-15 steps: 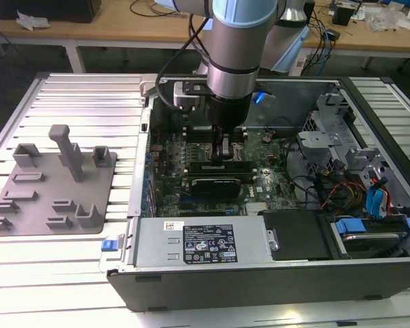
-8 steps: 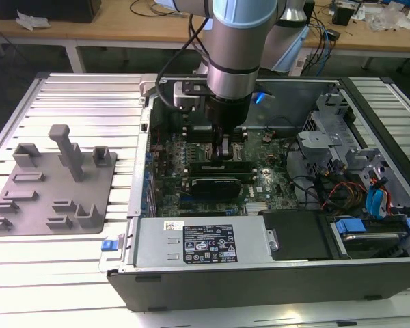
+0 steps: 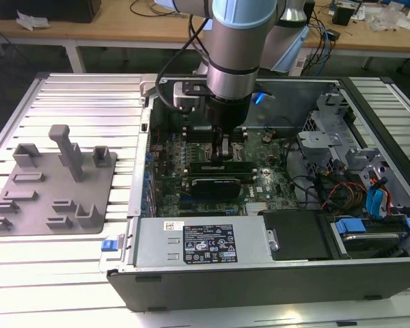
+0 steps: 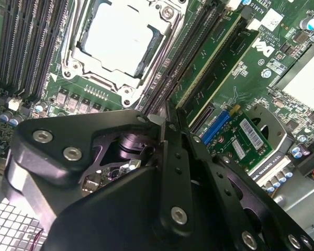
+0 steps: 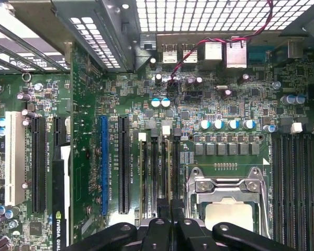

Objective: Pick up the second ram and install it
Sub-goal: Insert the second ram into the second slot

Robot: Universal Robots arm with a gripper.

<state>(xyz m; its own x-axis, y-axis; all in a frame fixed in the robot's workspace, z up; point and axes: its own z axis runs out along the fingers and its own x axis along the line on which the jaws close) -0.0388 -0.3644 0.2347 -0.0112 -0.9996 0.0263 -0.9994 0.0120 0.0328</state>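
Observation:
The second ram (image 4: 206,55) is a thin green stick standing in a slot on the motherboard beside the processor socket (image 4: 118,39). It runs straight out from between my fingertips. My gripper (image 4: 169,116) is down inside the computer case, shut on the second ram at about mid-length. In the first wrist view the stick (image 5: 170,172) shows edge-on, leading into the gripper (image 5: 171,224). The exterior view has the gripper (image 3: 223,156) low over the board, just above the long dark stick (image 3: 222,166). Another green stick (image 4: 225,70) stands in the neighbouring slot.
A black graphics card (image 3: 215,184) lies just in front of the memory slots. The power supply (image 3: 205,242) fills the near side of the case, with drive bays and cables (image 3: 355,184) on the exterior view's right. A grey plastic fixture (image 3: 51,181) with posts sits outside the case on the left.

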